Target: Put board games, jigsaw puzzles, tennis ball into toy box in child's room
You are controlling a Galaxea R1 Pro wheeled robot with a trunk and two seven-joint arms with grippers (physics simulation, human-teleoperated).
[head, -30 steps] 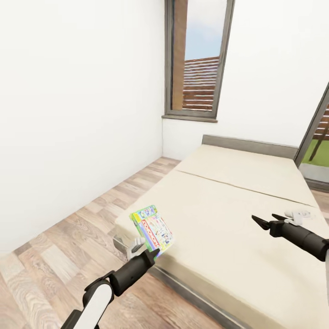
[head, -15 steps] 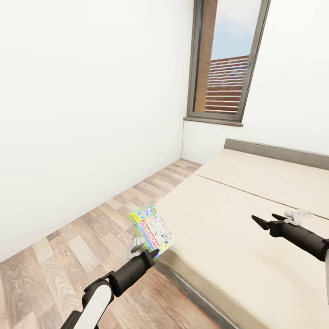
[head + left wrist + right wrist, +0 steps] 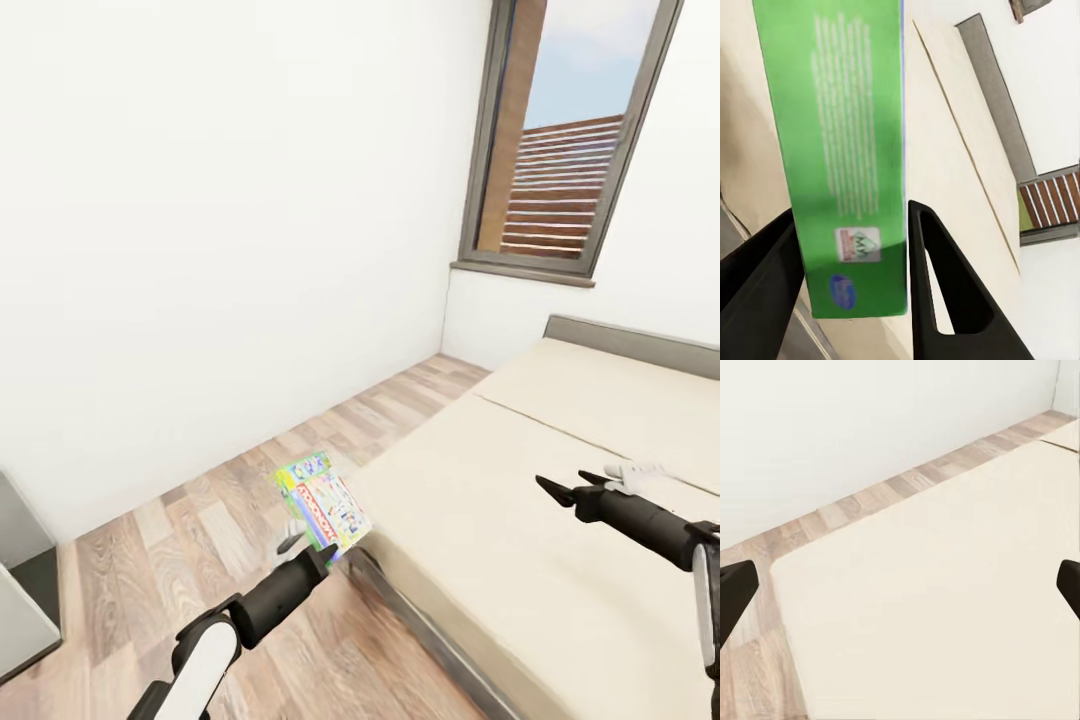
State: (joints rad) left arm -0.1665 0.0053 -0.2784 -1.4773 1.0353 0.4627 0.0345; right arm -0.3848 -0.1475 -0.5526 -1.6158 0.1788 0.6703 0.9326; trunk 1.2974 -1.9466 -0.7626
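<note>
Beside the bed's (image 3: 560, 470) corner, left gripper (image 3: 312, 548) clamps a board game (image 3: 322, 505); right gripper (image 3: 560, 488) gapes empty. Maintain firm grip during transit.

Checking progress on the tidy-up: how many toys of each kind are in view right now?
Board games: 1, the board game held in the left end effector
Jigsaw puzzles: 0
Tennis balls: 0
Total: 1

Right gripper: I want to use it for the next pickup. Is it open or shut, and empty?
Open and empty. The right gripper hangs above the bed, fingers apart with nothing between.
</note>
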